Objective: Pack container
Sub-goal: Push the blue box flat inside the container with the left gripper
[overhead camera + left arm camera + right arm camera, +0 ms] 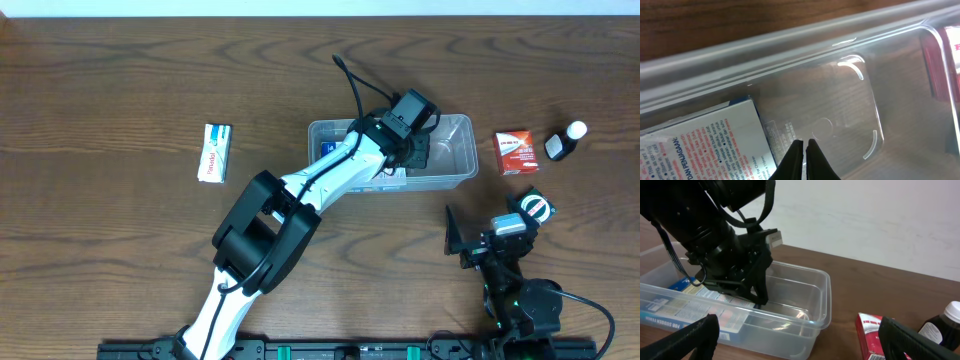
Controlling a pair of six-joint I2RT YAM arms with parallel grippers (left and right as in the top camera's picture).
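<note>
My left gripper (804,145) is down inside the container (455,150), its fingers pressed together with nothing between them. The tips hang over the clear floor, just beside the right edge of a blue-and-white printed box (705,140) that lies flat in the container's left half. I cannot tell whether the tips touch the floor. The container sits on the wooden table (100,80), past the middle towards the far side, its long side running left to right; its right half holds only my fingers.

My right gripper (487,222) hovers nearer, to the right of the container, fingers spread wide and holding nothing. To the container's right stands a red box (517,152), then a small dark bottle with a white cap (565,142). Well to the left lies a white box (215,152).
</note>
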